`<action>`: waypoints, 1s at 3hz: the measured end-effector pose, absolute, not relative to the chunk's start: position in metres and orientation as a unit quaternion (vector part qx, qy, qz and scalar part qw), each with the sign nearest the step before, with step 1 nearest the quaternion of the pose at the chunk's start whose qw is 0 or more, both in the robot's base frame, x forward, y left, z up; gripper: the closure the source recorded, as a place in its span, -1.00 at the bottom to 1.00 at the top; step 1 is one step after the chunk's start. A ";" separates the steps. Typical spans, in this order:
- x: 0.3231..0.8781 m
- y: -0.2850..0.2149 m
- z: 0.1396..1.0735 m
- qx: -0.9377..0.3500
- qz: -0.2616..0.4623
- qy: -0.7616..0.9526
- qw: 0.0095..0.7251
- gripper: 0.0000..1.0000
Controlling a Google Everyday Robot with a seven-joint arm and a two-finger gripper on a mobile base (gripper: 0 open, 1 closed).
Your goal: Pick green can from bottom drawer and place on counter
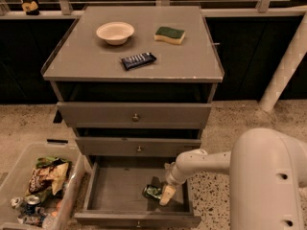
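Observation:
The bottom drawer [115, 188] is pulled open below the cabinet and shows its dark floor. The green can [152, 191] lies on its side on the drawer floor at the right. My gripper [162, 194] reaches down into the drawer from the right on a white arm and sits right at the can, one pale finger [167, 194] on the can's right side. The other finger is hidden. The counter [96, 59] is the grey cabinet top above.
On the counter are a white bowl [115, 32], a green-and-yellow sponge [170, 34] and a dark blue snack bar wrapper [138, 60]. A clear bin of trash [36, 190] stands left of the drawer. The robot's white body [268, 181] fills the lower right.

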State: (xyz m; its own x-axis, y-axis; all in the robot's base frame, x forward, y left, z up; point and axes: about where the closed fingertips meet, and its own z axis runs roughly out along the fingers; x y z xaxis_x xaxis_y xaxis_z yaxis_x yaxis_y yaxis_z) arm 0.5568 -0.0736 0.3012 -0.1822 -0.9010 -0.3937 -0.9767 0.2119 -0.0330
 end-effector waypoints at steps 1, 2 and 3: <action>0.563 -0.034 0.237 -0.623 0.148 0.749 0.170 -1.00; 0.562 -0.033 0.236 -0.624 0.148 0.749 0.170 -1.00; 0.564 -0.029 0.225 -0.628 0.154 0.742 0.177 -1.00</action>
